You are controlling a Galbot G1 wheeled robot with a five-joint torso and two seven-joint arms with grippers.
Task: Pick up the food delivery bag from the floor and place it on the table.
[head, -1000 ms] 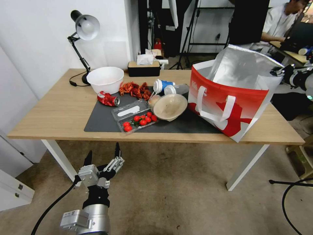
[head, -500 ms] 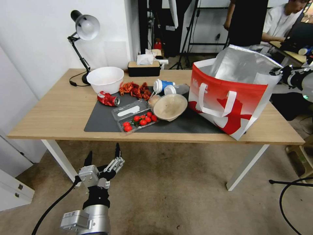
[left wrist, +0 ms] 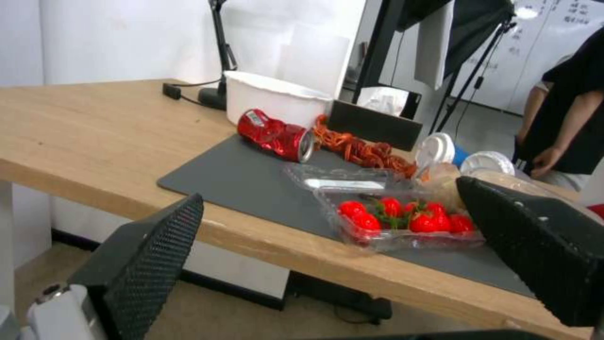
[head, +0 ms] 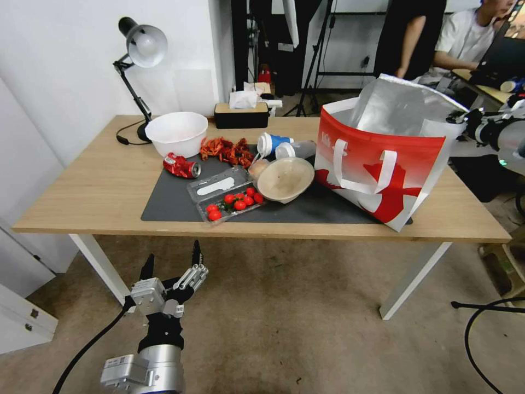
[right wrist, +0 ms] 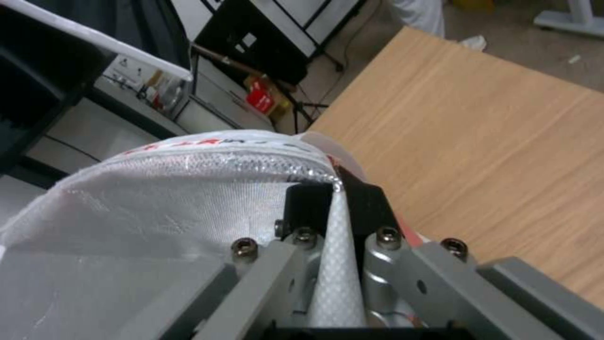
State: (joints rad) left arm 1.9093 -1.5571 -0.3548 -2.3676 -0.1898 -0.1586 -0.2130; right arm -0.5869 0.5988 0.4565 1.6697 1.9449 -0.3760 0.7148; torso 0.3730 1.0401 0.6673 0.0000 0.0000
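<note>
The red-and-white food delivery bag (head: 377,164) stands on the right half of the table (head: 93,186), its foil-lined mouth open and one lower corner close to the front edge. My right gripper (head: 464,117) holds the bag's upper right rim. In the right wrist view that gripper (right wrist: 333,189) is shut on the bag's white woven edge (right wrist: 188,208). My left gripper (head: 172,262) hangs open below the table's front edge, above the floor (head: 284,323). The left wrist view shows its black fingers (left wrist: 151,255) spread wide with nothing between them.
On the grey mat (head: 169,202) lie a crushed red can (head: 181,165), a clear box of tomatoes (head: 229,200), a beige bowl (head: 284,179) and two lidded cups (head: 273,144). A white bowl (head: 176,133), desk lamp (head: 136,49) and tissue box (head: 241,114) stand behind. Cables (head: 481,328) cross the floor at right.
The bag has shifted slightly back from the table's front edge and stands a little more upright, and the right gripper has moved slightly left with it. The left arm has stayed still.
</note>
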